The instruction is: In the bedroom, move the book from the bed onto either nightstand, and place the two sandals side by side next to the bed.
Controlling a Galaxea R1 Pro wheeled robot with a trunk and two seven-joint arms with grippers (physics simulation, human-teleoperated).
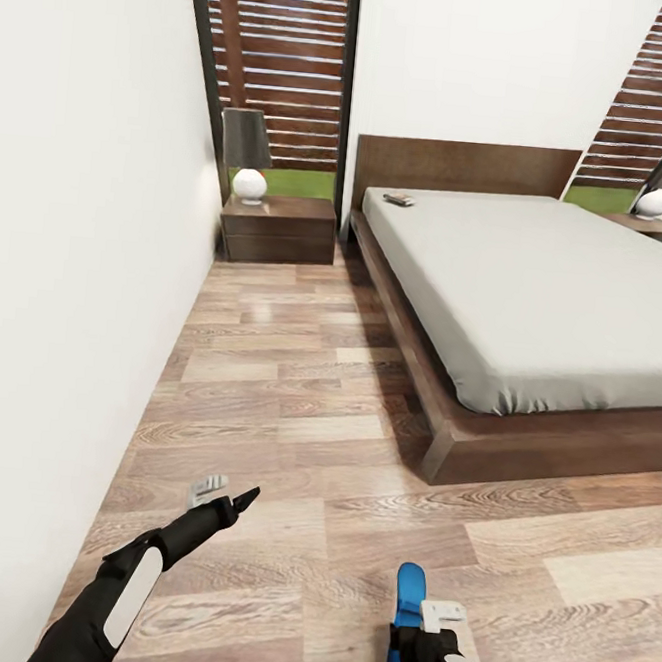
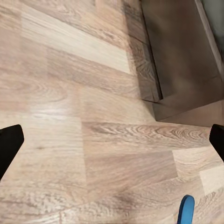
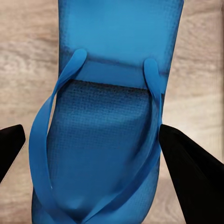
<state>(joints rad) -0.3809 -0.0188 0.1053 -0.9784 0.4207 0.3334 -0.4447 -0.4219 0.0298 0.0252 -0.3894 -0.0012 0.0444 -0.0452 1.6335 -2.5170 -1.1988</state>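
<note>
Blue sandal [image 3: 105,135] is held above the wood floor [image 1: 293,418] near the robot, between the fingers of the right gripper [image 3: 100,149], pinched; probably light, flexible foam, best gripped across the sole edges; left gripper [image 1: 224,492] open, empty.

We're looking into a home bedroom here. A large low bed [image 1: 535,289] with a dark wooden platform frame, flat headboard [image 1: 466,165] and pale grey mattress takes the right half of the room. On each side of its head sits a dark wooden nightstand [image 1: 278,228] carrying a lamp [image 1: 248,153] with a round white base. Plain white walls, wood-plank floor [image 1: 301,439], and tall black-framed windows [image 1: 279,65] onto a slatted fence.
</note>
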